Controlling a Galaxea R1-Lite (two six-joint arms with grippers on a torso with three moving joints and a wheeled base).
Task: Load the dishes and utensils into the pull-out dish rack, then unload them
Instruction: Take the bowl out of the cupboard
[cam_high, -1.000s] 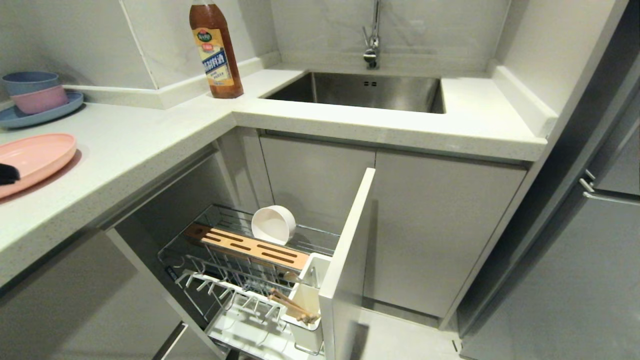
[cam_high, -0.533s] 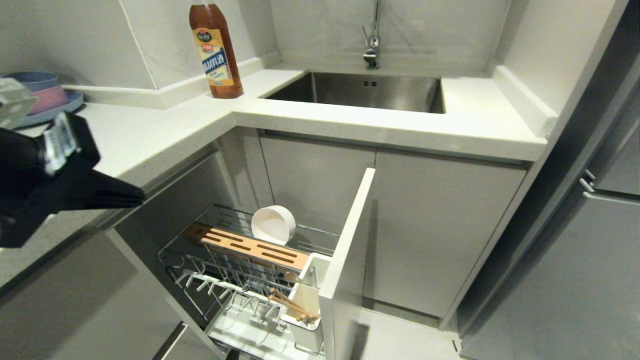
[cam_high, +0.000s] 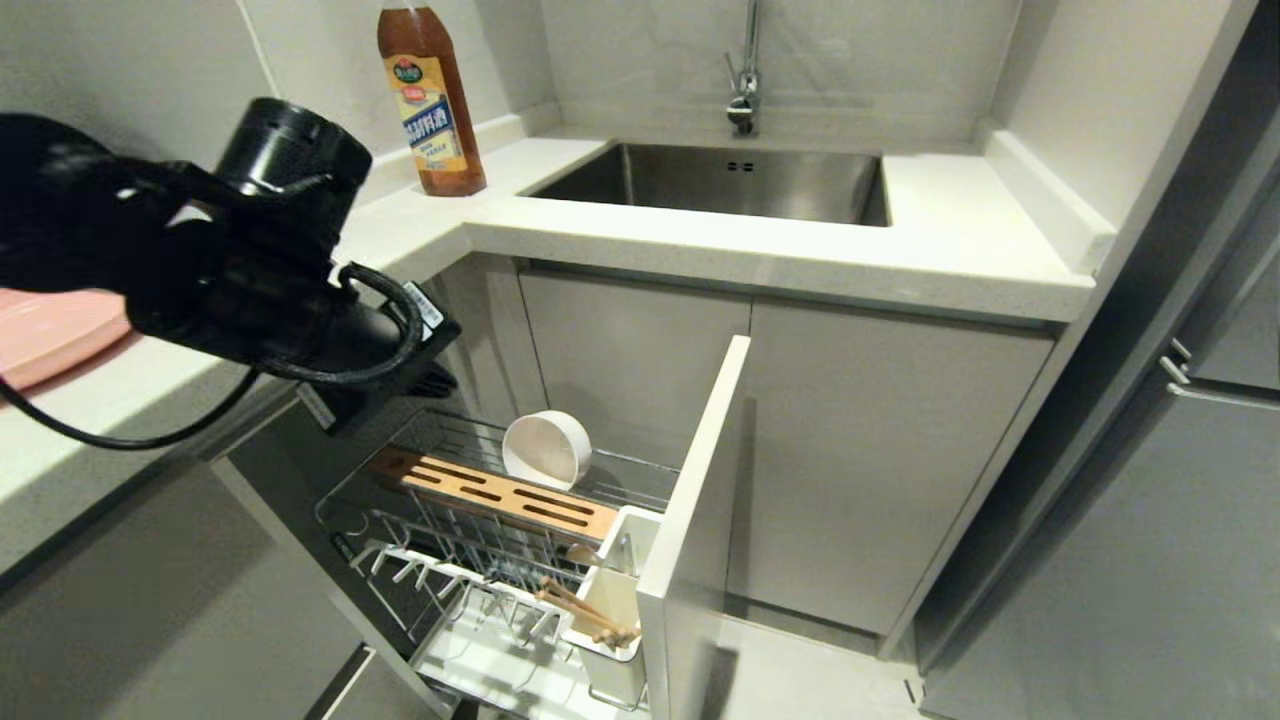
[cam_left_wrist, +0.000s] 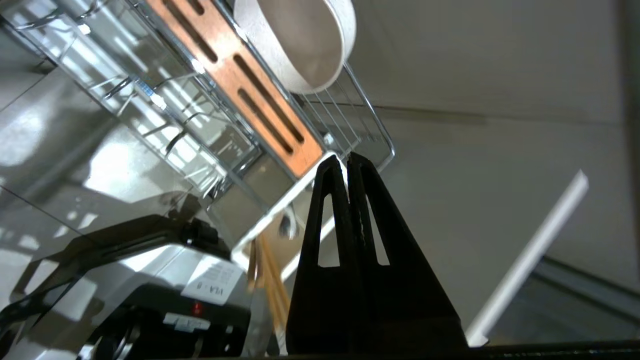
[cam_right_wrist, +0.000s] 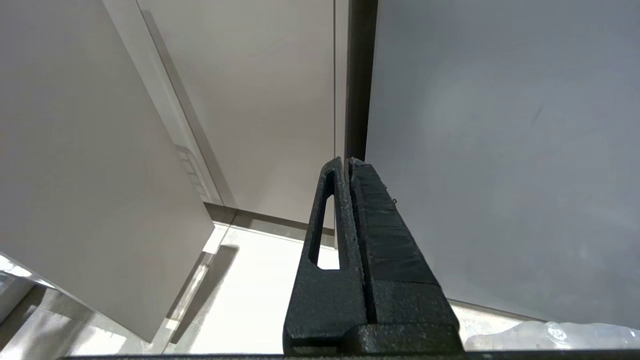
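Note:
The pull-out dish rack (cam_high: 470, 560) stands drawn out below the counter, its white front panel (cam_high: 700, 520) to the right. A cream-white bowl (cam_high: 546, 448) leans on its side behind the slotted wooden block (cam_high: 500, 495). Wooden chopsticks (cam_high: 585, 610) stick out of the white utensil cup (cam_high: 610, 640). The pink plate (cam_high: 50, 335) lies on the counter at far left, partly hidden by my left arm. My left gripper (cam_high: 445, 380) is shut and empty, hovering above the rack's back left corner. Its wrist view shows the gripper (cam_left_wrist: 346, 159), the bowl (cam_left_wrist: 300, 45) and the block (cam_left_wrist: 240, 75). My right gripper (cam_right_wrist: 348, 161) is shut.
A brown sauce bottle (cam_high: 430, 95) stands on the counter corner beside the steel sink (cam_high: 720, 180) and its faucet (cam_high: 743, 80). Closed cabinet doors (cam_high: 860, 450) sit behind the rack. A grey appliance front (cam_high: 1150, 520) fills the right side.
My left arm has swung from the pink plate's edge on the counter rightward and out over the rack. The plate stays on the counter. The right arm has not moved.

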